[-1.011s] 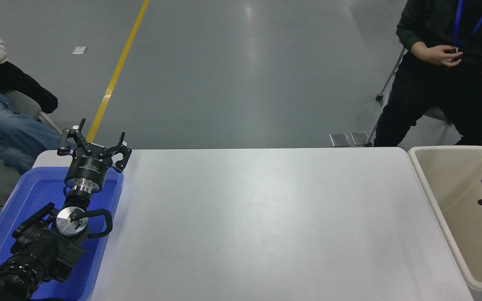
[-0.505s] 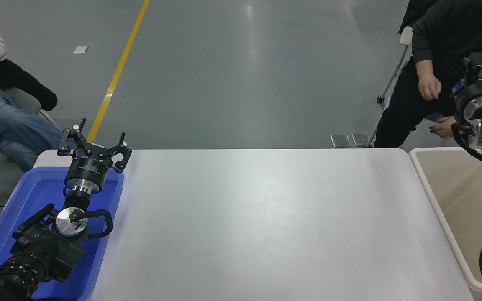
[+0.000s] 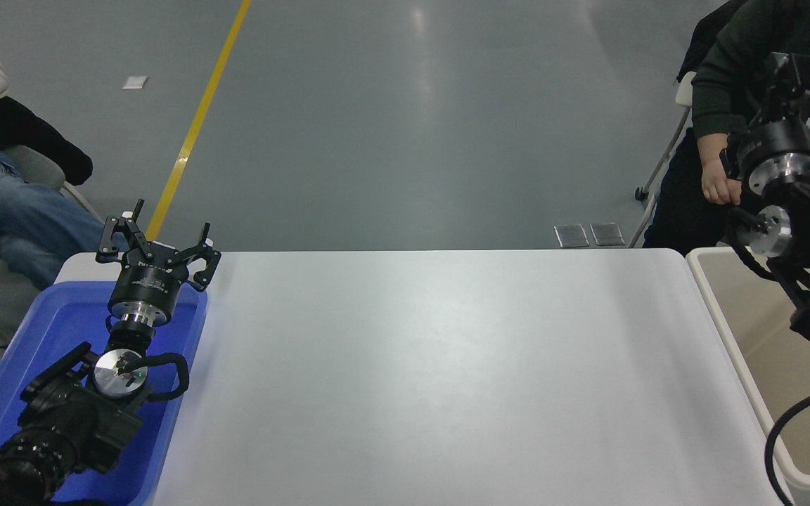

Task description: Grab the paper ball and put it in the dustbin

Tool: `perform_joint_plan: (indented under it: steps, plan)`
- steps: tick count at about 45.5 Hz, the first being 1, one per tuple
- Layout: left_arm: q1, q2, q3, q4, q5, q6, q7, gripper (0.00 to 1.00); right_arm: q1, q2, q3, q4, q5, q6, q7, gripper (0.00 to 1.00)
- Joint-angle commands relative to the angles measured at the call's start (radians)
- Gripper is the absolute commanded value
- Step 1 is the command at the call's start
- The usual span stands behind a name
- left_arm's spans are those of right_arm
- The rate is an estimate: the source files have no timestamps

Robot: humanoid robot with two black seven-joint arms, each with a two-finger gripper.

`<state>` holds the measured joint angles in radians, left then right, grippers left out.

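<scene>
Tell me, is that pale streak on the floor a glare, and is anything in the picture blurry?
In the head view, the pale vertical streak on the grey floor looks like reflected overhead light, and the white table shows a soft sheen. The left gripper over the blue tray is crisp; the right arm, above the dustbin, looks slightly soft.

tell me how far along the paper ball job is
No paper ball shows on the white table or in the visible part of the dustbin, so drop-off can't be confirmed. The right gripper is raised above the dustbin, its fingers unreadable against a person's dark clothing. The left gripper is parked open over the blue tray.
</scene>
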<state>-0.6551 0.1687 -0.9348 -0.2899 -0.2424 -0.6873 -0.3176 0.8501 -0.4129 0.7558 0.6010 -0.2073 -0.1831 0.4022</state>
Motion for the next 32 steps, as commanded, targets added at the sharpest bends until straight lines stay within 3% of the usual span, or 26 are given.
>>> perform_joint_plan:
  steps: [1,15,32]
  plan:
    - [0.000,0.000,0.001,0.000,0.000,0.000,0.000,0.99,-0.115,0.077,0.071,0.037,-0.014,0.043,0.047,1.00]
    - [0.000,-0.002,0.001,0.000,0.000,0.000,0.000,0.99,-0.209,0.190,0.126,0.048,-0.014,0.111,0.049,1.00]
    - [0.000,0.000,-0.001,0.000,0.000,0.000,0.000,0.99,-0.241,0.201,0.175,0.079,-0.017,0.126,0.081,1.00]
